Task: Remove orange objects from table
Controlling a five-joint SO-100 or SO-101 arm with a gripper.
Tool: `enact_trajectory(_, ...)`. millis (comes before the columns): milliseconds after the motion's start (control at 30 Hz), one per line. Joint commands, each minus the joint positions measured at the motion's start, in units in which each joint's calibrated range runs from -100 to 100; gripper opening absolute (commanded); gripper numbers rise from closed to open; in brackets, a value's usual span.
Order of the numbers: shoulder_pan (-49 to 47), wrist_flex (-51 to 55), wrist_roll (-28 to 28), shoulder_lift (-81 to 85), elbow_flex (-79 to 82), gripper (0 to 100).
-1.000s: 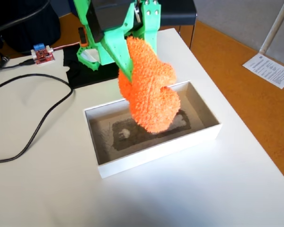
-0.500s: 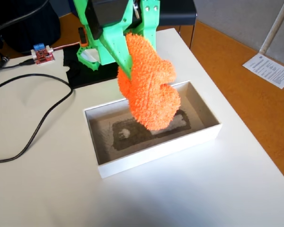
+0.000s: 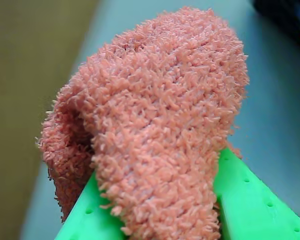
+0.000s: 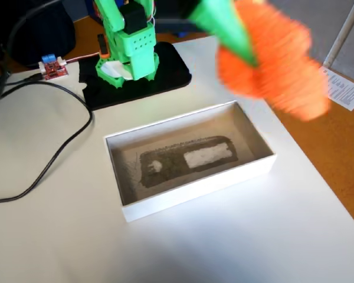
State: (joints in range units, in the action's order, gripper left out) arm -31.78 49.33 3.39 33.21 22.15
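The orange fuzzy bundle (image 3: 160, 125) fills the wrist view, clamped between my green fingers (image 3: 250, 200). In the fixed view the orange bundle (image 4: 277, 65) hangs blurred in the air at the upper right, above the right edge of the cream-white table (image 4: 212, 247) and beyond the far right corner of the white box. My green gripper (image 4: 248, 56) is shut on it, with one green finger (image 4: 227, 26) showing against the cloth.
A white shallow box (image 4: 194, 191) with a dark printed bottom lies mid-table. The arm's green base (image 4: 130, 53) stands on a black mat at the back. A black cable (image 4: 65, 147) and a small red circuit board (image 4: 53, 68) lie at the left. Orange-brown floor (image 4: 336, 153) lies right of the table.
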Motion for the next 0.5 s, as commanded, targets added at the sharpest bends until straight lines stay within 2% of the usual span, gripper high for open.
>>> enact_trajectory(0,-15.88,-10.38,4.05,-4.8,-11.2,0)
enact_trajectory(167,-31.11,-27.24,9.82,-7.74,-7.23,0)
enact_trajectory(333,-34.95,-32.67,12.21,-10.68,-4.42,5)
enact_trajectory(367,-34.95,-34.13,12.65,-11.1,-3.65,9)
enact_trajectory(400,-34.95,-36.24,12.45,-11.52,-2.87,20)
enact_trajectory(433,-34.44,-38.75,13.19,-12.02,-1.61,46)
enact_trajectory(467,-34.36,-38.91,13.53,-12.02,-1.42,46)
